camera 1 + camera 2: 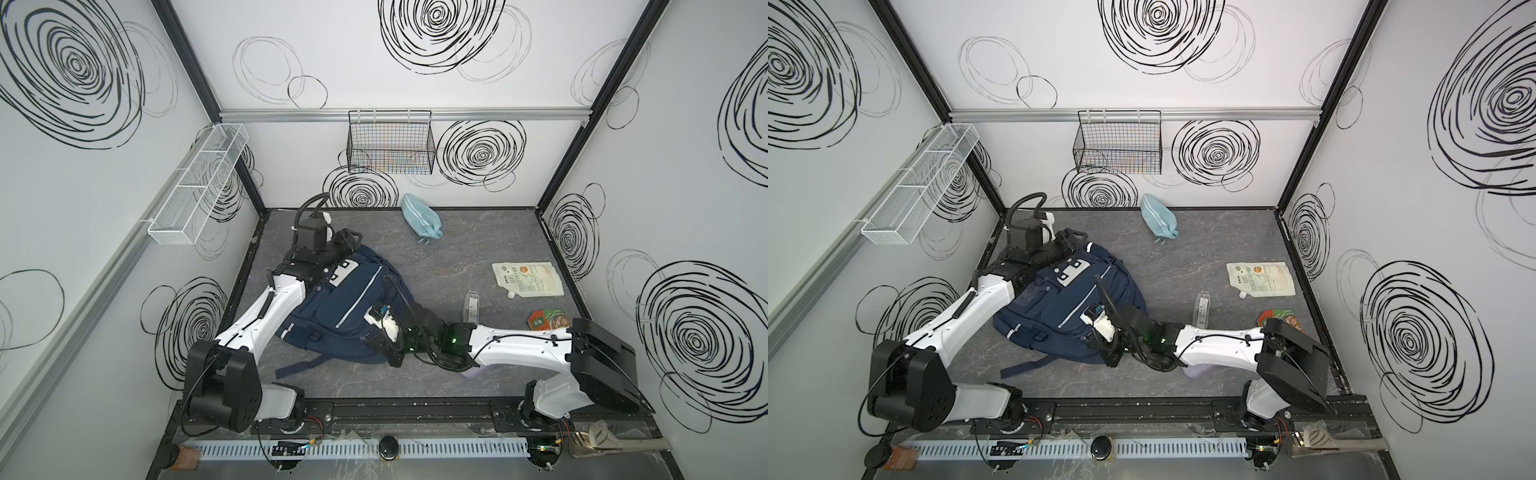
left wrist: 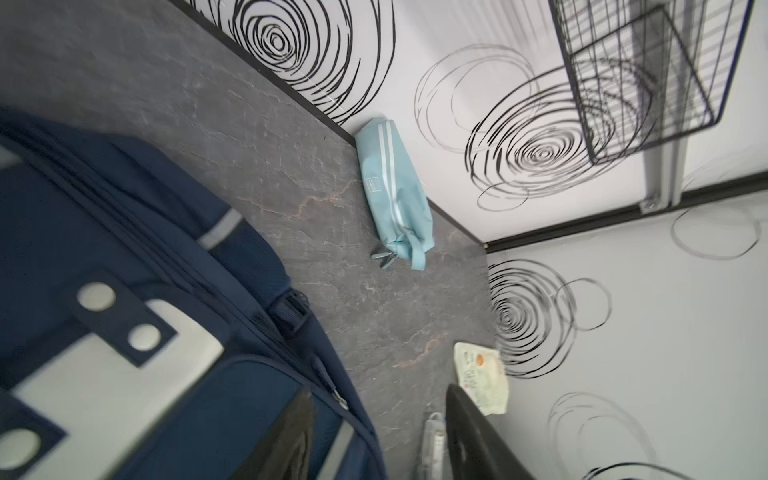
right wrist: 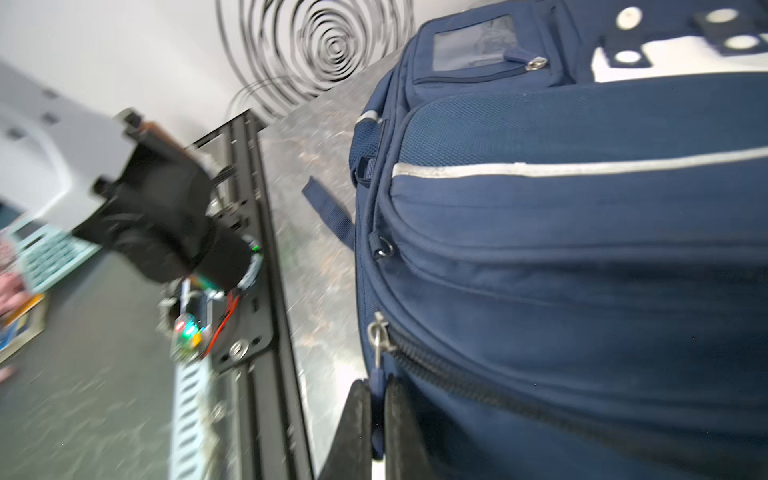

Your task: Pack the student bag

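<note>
Left wrist view shows the left pincer (image 2: 378, 392) gaping, empty, at the 11 o'clock end of the student bag (image 2: 124, 249), which lies at 9 o'clock on the bench (image 1: 415, 374). At the bag's 5 o'clock the right pincer (image 3: 376, 384) pinches the zip pull (image 3: 377, 345). Unzipping seems in hand; next, probably, drawing the pull along its track.

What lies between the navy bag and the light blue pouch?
Nothing. Only bare table separates the bag from the pouch. This shows in both top views and the left wrist view.
</note>
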